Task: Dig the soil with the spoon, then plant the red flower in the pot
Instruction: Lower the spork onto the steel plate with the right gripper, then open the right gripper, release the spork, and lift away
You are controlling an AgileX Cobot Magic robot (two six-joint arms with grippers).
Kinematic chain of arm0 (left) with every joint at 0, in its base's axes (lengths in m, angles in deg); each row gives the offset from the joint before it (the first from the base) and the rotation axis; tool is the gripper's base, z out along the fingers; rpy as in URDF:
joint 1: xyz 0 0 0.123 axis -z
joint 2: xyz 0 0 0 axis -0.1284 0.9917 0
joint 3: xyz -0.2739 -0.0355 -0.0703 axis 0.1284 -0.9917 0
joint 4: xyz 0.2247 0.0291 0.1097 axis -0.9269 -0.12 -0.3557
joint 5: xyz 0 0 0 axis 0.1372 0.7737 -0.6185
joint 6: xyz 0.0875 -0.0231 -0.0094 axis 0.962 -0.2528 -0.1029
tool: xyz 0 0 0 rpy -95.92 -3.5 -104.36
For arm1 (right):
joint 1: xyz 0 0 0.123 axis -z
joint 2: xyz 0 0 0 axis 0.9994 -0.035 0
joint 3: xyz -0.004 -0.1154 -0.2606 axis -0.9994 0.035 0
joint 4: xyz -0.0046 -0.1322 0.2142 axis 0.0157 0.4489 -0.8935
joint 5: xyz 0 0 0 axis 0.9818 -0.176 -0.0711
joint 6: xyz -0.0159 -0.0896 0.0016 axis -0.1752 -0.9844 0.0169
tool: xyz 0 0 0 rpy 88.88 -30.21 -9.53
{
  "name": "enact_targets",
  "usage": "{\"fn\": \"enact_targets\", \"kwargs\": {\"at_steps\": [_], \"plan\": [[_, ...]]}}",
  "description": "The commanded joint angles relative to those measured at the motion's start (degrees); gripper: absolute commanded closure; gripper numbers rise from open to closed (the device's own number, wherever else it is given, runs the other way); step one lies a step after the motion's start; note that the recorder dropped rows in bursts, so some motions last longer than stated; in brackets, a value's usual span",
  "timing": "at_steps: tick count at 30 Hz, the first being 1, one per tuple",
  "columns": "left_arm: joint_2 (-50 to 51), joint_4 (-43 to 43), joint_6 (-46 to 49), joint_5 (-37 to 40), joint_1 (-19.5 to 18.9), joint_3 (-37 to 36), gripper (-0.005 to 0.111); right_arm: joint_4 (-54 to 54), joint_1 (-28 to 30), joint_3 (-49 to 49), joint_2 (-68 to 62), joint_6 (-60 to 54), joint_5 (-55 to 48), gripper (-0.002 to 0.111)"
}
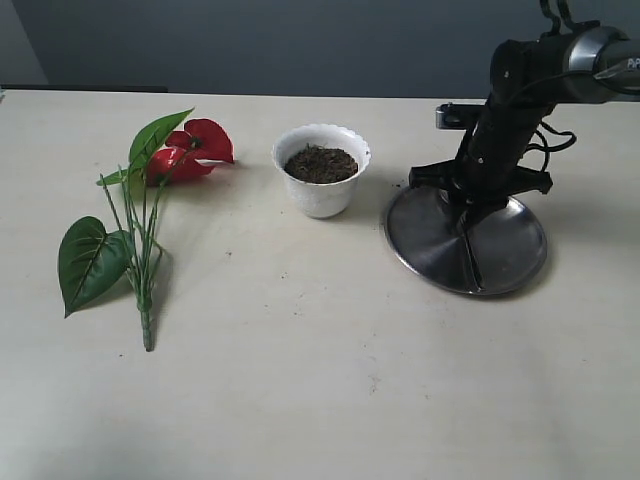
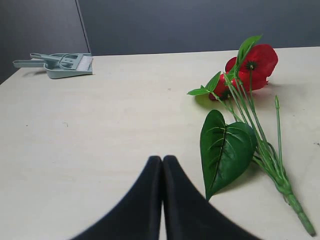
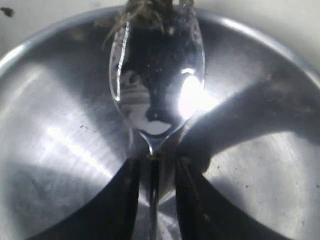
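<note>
Right gripper (image 3: 156, 164) spread astride spoon (image 3: 157, 80) beside pot (image 1: 322, 198); left gripper's (image 2: 162, 160) fingers pressed together. Flower (image 1: 195, 150) likely light, floppy: hold bundled stems (image 1: 146, 290).

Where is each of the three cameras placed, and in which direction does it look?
Exterior view: raised, before the table, facing a dark wall; sees red flower, pot, steel plate; only the right gripper and arm show.
Left wrist view: low over the table, looking along it at the flower and a far dustpan; the shut left gripper shows.
Right wrist view: close above the plate, looking down on the spoon; black fingers flank its handle.
Shared: flower, exterior and left wrist; plate, exterior and right wrist.
</note>
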Motion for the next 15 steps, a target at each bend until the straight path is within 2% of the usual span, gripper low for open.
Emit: {"fn": "enact_targets", "kwargs": {"at_steps": [1,13,15], "plan": [[-0.3,-0.2,-0.1,-0.5,0.3,-0.3,0.106,0.5,0.0,-0.1,0.1,-0.1,-0.2,0.075],[-0.3,-0.2,-0.1,-0.5,0.3,-0.3,0.106,0.4,0.0,-0.3,2.3,-0.1,-2.3,0.076],[-0.3,-0.2,-0.1,-0.5,0.3,-0.3,0.106,0.4,0.0,-0.3,3.4,-0.1,-3.1,0.079]]}}
